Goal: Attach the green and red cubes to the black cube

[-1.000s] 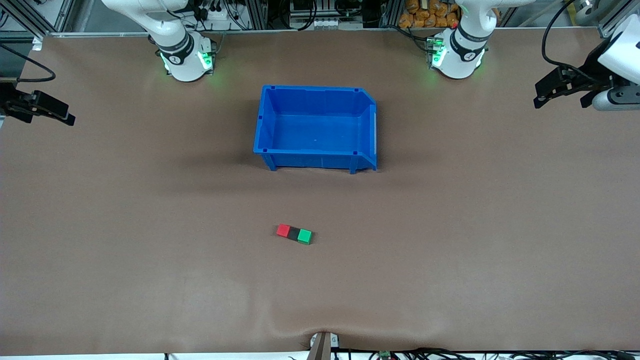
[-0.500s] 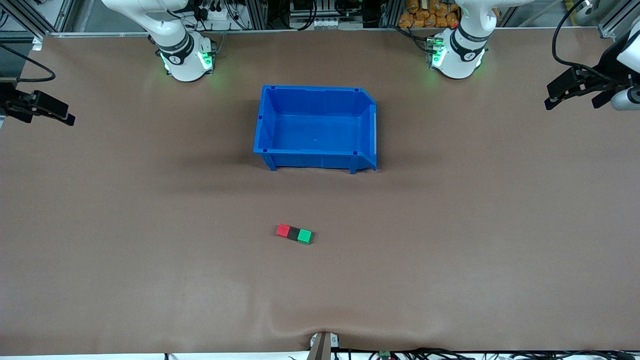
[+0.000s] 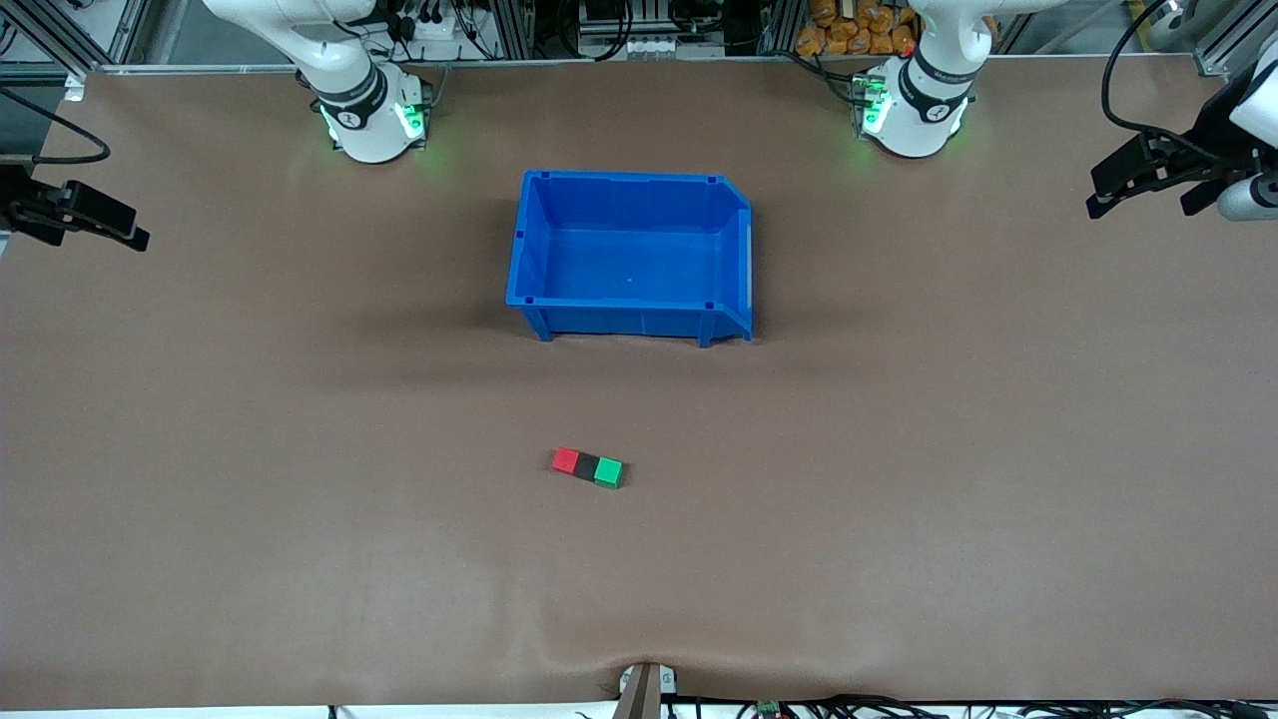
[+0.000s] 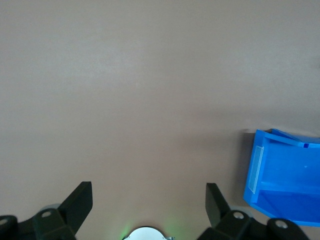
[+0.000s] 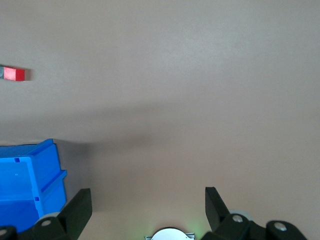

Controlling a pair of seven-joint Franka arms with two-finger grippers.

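The red cube (image 3: 566, 459), the black cube (image 3: 586, 465) and the green cube (image 3: 608, 471) lie touching in one row on the brown table, black in the middle, nearer to the front camera than the blue bin (image 3: 631, 310). The red cube also shows in the right wrist view (image 5: 17, 74). My left gripper (image 3: 1138, 195) is open and empty, up over the left arm's end of the table. My right gripper (image 3: 95, 228) is open and empty, over the right arm's end of the table. Both are far from the cubes.
The blue bin has nothing in it and stands in the middle of the table between the two arm bases; it also shows in the left wrist view (image 4: 285, 177) and the right wrist view (image 5: 27, 175). A small fixture (image 3: 644, 689) sits at the table's front edge.
My left gripper has drawn back toward the left arm's end of the table and a little up. The right arm and the cubes have not moved.
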